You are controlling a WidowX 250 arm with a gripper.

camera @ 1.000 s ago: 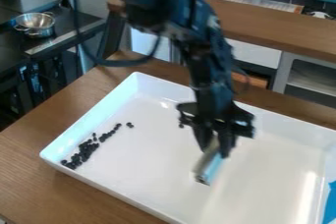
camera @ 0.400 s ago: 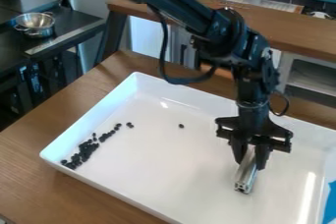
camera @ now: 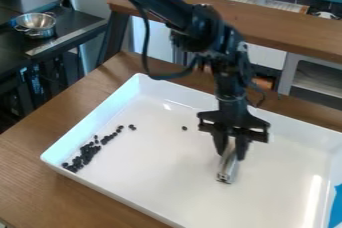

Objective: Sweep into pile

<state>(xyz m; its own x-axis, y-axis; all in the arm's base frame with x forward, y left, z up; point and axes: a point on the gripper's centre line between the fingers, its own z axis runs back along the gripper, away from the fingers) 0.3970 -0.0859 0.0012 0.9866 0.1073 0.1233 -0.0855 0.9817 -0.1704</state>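
My gripper [camera: 230,153] has come back across the white tray [camera: 153,172] toward the heap of dark bits [camera: 83,156], carrying the metal bar [camera: 228,167] along. My fingers are closed on the bar, parted just by its thickness, its free end slanting down over the tray floor. The heap hasn't changed, lying by the tray's side wall; a lone dark bit [camera: 184,128] sits nearer me. Between bar and heap I have open floor, with raised walls beyond.
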